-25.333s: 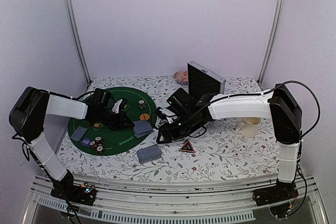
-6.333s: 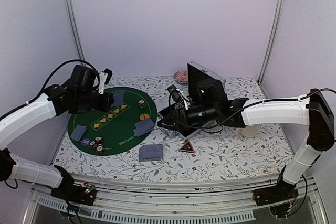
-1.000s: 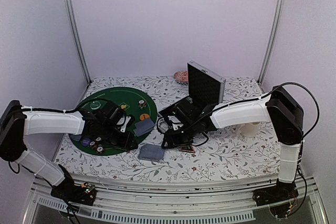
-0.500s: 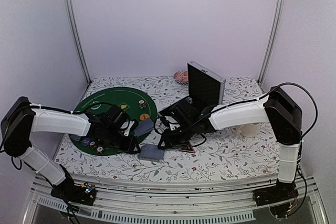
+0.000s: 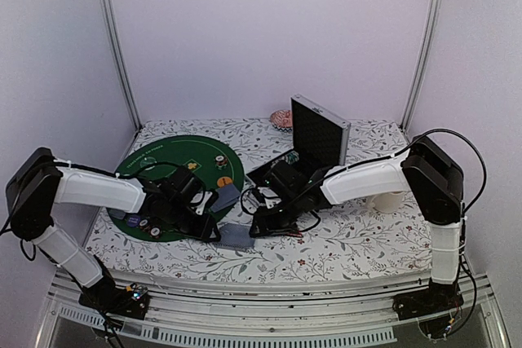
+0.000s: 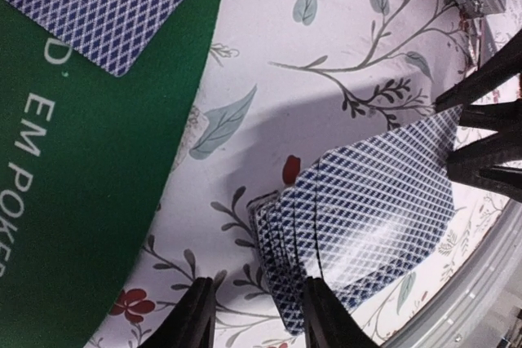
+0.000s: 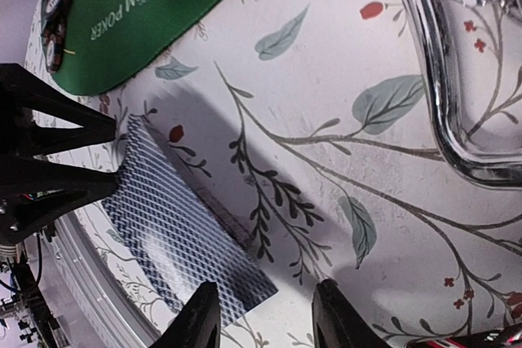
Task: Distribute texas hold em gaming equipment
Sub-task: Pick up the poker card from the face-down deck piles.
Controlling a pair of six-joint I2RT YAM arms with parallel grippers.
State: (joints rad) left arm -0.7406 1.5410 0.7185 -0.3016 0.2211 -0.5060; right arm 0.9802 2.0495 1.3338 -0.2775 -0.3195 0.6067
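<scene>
A fanned deck of grey-blue backed playing cards (image 5: 236,236) lies on the floral cloth just off the green poker mat (image 5: 167,175). My left gripper (image 5: 211,229) is at the deck's left end and my right gripper (image 5: 255,222) at its right end. In the left wrist view the deck (image 6: 371,213) has a corner between the open jaws of the left gripper (image 6: 257,319). The right wrist view shows the deck (image 7: 183,238) with a corner between the open jaws of the right gripper (image 7: 265,319). Striped chips (image 5: 148,224) and an orange button (image 5: 223,179) rest on the mat.
Dealt cards (image 5: 224,196) lie on the mat's right edge, and another chip stack (image 5: 220,161) sits farther back. The open silver case (image 5: 316,131) stands behind the right arm, its handle (image 7: 436,79) close by. A cream mug (image 5: 390,197) stands at the right.
Both grippers have closed in on the deck from either side, the left one moving nearer and the right one a little nearer. The deck has hardly moved.
</scene>
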